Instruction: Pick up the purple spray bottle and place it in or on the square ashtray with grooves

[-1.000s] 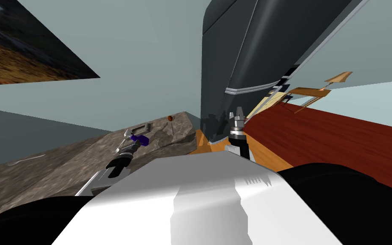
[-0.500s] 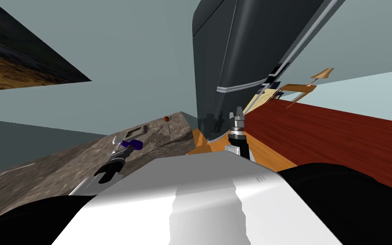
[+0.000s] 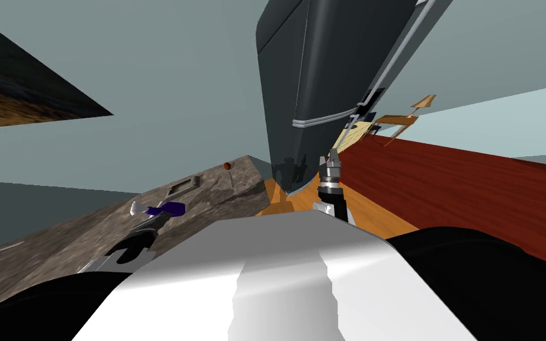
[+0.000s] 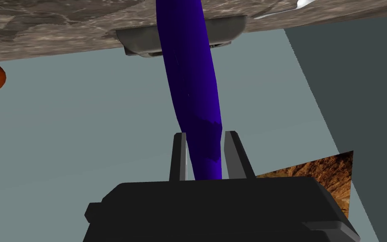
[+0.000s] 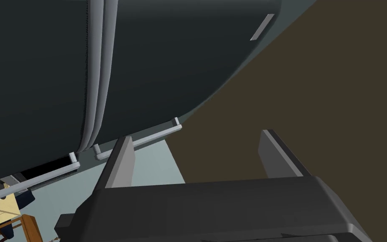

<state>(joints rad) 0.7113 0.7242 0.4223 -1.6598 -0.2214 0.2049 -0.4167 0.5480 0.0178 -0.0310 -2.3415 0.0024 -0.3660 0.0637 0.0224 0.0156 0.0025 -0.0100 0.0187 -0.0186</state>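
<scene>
Purple spray bottle [image 4: 190,84] is clamped by one end in the left pincer [image 4: 204,135], above the surface [image 4: 62,21], short of the square ashtray [image 4: 140,40]. Gripped so, it may pivot and miss. The right pincer [image 5: 197,135] gapes idle.

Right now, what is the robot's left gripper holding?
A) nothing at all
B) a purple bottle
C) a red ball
B: the left gripper is shut on the purple spray bottle, squeezing both its sides.
</scene>
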